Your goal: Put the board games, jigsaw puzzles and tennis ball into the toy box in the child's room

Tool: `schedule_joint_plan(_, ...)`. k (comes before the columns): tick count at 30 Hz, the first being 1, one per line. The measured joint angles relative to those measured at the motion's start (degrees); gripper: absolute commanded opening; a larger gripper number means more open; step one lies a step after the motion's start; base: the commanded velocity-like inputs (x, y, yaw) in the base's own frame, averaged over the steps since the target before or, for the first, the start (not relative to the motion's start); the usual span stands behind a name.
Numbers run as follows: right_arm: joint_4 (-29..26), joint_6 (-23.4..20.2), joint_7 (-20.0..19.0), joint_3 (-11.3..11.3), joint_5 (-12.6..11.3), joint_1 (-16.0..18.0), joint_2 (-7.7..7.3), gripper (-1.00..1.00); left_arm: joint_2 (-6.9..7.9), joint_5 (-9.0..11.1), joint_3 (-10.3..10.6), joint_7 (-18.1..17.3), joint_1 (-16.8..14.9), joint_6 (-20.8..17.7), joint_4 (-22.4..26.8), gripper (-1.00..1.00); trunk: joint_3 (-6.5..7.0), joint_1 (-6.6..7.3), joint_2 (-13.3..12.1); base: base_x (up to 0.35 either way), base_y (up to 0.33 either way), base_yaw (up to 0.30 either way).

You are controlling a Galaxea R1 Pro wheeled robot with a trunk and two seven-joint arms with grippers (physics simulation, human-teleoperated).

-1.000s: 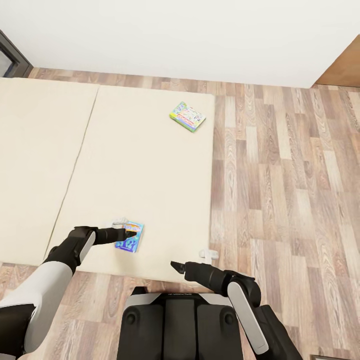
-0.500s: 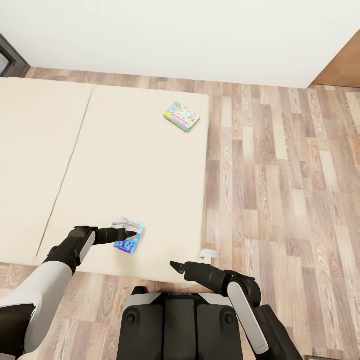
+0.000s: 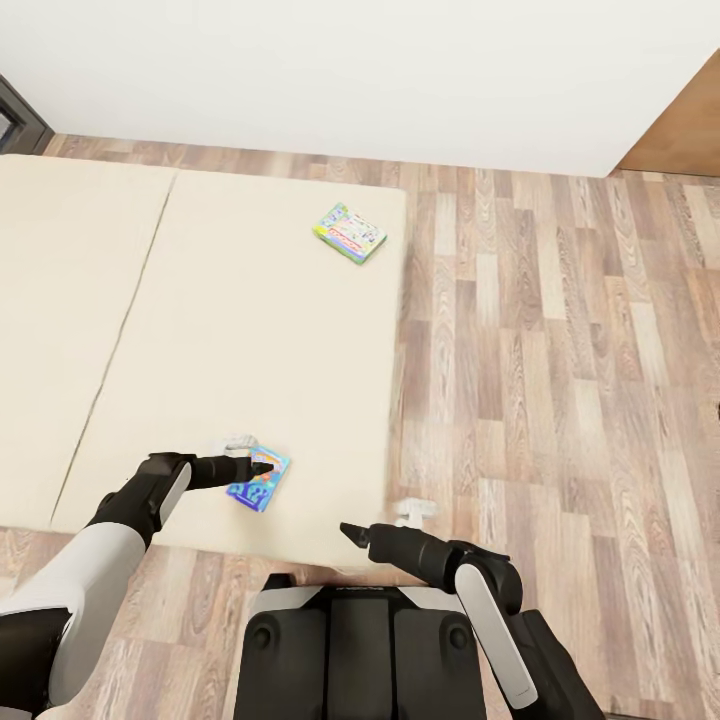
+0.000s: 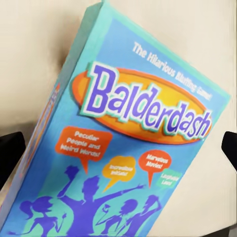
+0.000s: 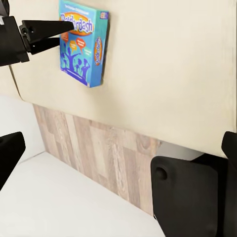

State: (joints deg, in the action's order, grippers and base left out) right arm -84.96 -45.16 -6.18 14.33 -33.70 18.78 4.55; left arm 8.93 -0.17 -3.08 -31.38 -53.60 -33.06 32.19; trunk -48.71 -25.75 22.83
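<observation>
Bed: beige mattress on wood-plank floor, white wall behind. Blue board game near bed's front edge, under left end effector, jaws spread, empty. Right end effector: fingers parted, empty. Pastel board game near bed's far corner.

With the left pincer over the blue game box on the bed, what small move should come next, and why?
Probably lower the left pincer a little and close it on the blue board game. Its fingers look open and sit to either side of the box in the left wrist view, and the box lies flat on the bed, apparently not gripped yet. The right pincer hangs free.
</observation>
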Motion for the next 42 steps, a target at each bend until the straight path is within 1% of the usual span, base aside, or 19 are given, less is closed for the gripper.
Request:
schedule_joint_plan(14, 0.0, 0.0, 0.0, 0.0, 0.0, 0.0, 0.01, 1.0, 0.02, 0.1, 0.0, 0.0, 0.0, 0.0, 0.0, 1.0, 0.0, 0.0, 0.0, 0.0, -0.163, 0.0)
schedule_joint_plan(21, 0.0, 0.0, 0.0, 0.0, 0.0, 0.0, 0.0, 1.0, 0.06, 0.1, 0.0, 0.0, 0.0, 0.0, 0.0, 1.0, 0.0, 0.0, 0.0, 0.0, -0.066, 0.0)
schedule_joint_plan(28, 0.0, 0.0, 0.0, 0.0, 0.0, 0.0, 0.0, 1.0, 0.06, 0.1, 0.1, 0.0, 0.0, 0.0, 0.0, 1.0, 0.0, 0.0, 0.0, 0.0, -0.159, 0.0)
schedule_joint_plan(37, 0.0, 0.0, 0.0, 0.0, 0.0, 0.0, 0.03, 1.0, 0.06, 0.2, 0.0, 0.0, 0.0, 0.0, 0.0, 1.0, 0.0, 0.0, 0.0, 0.0, -0.043, 0.0)
schedule_joint_plan(42, 0.0, 0.0, 0.0, 0.0, 0.0, 0.0, 0.03, 1.0, 0.05, 0.1, 0.0, 0.0, 0.0, 0.0, 0.0, 1.0, 0.0, 0.0, 0.0, 0.0, -0.162, 0.0)
